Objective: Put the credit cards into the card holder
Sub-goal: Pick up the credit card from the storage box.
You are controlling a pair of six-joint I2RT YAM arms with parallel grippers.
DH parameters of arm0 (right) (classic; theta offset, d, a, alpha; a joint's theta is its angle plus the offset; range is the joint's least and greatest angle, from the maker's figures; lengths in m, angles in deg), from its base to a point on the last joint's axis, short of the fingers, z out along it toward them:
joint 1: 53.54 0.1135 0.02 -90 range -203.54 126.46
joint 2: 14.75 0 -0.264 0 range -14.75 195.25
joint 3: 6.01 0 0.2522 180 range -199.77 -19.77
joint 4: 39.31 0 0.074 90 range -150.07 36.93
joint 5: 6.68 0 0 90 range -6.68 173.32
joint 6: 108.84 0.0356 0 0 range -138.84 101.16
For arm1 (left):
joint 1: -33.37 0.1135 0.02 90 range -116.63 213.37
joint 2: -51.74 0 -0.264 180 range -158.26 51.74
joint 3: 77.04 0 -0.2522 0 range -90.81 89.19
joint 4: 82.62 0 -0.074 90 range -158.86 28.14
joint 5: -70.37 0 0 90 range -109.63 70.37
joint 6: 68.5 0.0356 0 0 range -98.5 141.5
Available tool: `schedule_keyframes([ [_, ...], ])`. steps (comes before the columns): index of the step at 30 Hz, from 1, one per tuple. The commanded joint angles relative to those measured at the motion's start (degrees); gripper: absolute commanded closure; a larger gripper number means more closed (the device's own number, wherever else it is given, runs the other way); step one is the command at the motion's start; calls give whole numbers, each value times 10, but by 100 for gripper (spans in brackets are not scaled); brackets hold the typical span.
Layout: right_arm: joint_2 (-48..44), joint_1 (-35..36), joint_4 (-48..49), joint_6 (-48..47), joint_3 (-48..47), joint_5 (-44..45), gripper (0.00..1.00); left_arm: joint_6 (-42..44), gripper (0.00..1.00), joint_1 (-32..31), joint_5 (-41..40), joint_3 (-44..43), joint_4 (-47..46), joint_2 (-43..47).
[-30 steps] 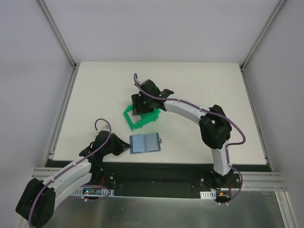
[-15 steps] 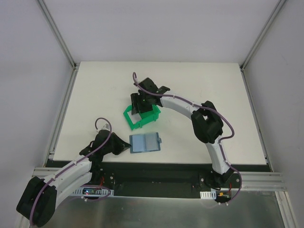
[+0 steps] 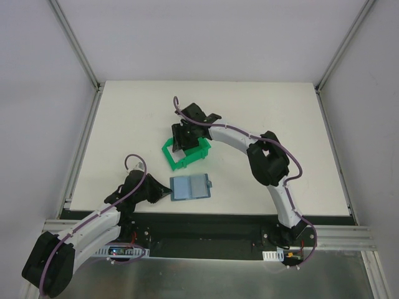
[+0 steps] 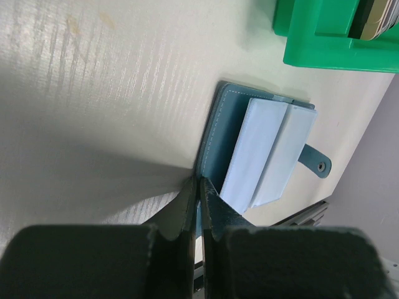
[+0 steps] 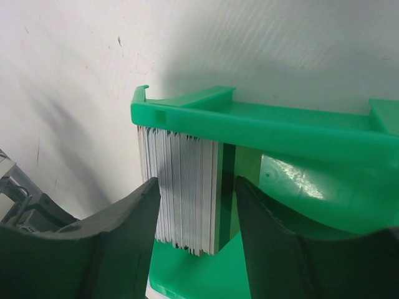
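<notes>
Left arm (image 3: 87, 229) and right arm (image 3: 234, 138), bolted at the tabletop's (image 3: 280, 112) near edge, show white shells, black joints and looping purple cables (image 3: 175, 106).

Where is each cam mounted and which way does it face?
Top: above and behind the arms, facing down at the table; both arms show, bases at bottom, left gripper at the holder, right gripper over the bin.
Left wrist: on the left arm, facing along its shut gripper, pinched on the open holder's edge; bin corner top right.
Right wrist: on the right arm, facing through its open gripper at the cards standing in the bin.
Shared: holder in top and left wrist; bin in all three.
</notes>
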Motion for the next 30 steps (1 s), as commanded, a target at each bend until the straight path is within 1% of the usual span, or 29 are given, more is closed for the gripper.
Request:
schedule_keyframes([
  [1,-14,-3,12,0,-12,-27,50,17,100,6,4,-6,15,-7],
  [6,-28,-4,16,-1,-5,-28,63,17,100,7,6,-6,14,-8],
  [9,-35,-4,17,-4,-1,-27,67,18,100,7,6,-6,15,-9],
  [12,-43,-6,16,-5,2,-22,69,19,100,7,8,-7,14,-10],
  [18,-54,-6,16,-7,9,-19,82,21,100,7,10,-8,11,-16],
  [22,-62,-7,17,-8,15,-14,83,21,100,7,12,-7,9,-19],
  [26,-69,-8,14,-12,17,-7,86,21,100,8,14,-9,7,-23],
  [28,-74,-9,14,-15,17,3,89,21,100,8,16,-9,6,-24],
  [30,-79,-10,12,-19,20,15,90,22,100,8,18,-9,6,-25],
])
